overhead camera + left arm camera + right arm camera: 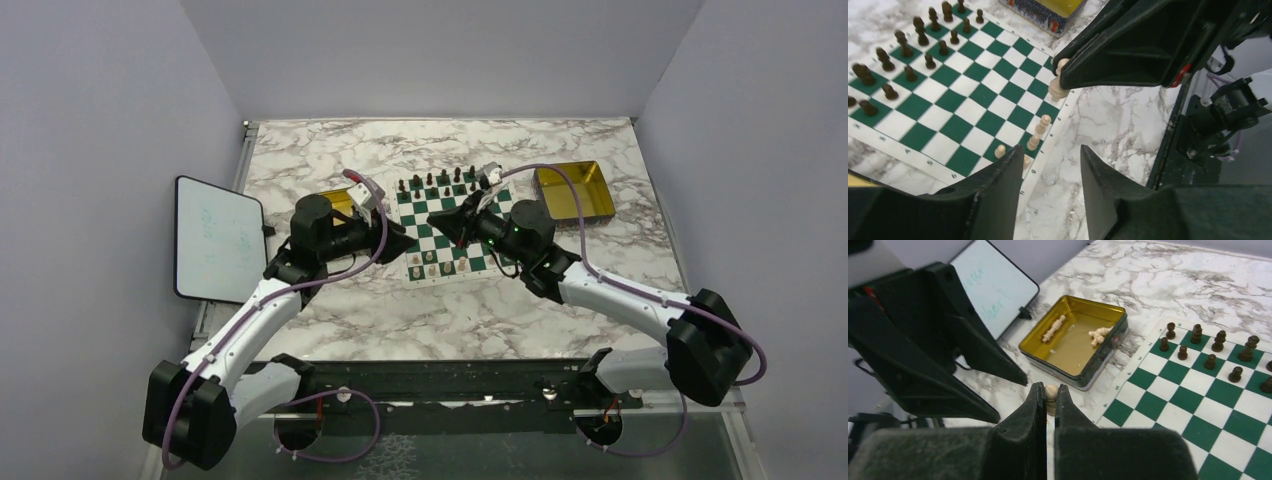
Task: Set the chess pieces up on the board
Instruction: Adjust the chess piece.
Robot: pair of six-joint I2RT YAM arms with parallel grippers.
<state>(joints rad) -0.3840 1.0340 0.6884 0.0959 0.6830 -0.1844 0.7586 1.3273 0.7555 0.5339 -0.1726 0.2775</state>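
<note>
The green-and-white board lies mid-table. Dark pieces fill its far rows, and a few cream chess pieces stand in its near corner. My right gripper is shut on a cream pawn, which hangs above the board. In the left wrist view that pawn pokes out under the right gripper's black fingers. My left gripper stands open and empty over the marble by the board's near left corner.
A gold tray left of the board holds a few cream pieces lying flat. Another gold tray sits at the right of the board. A small whiteboard lies at the table's left edge. The two grippers are close together.
</note>
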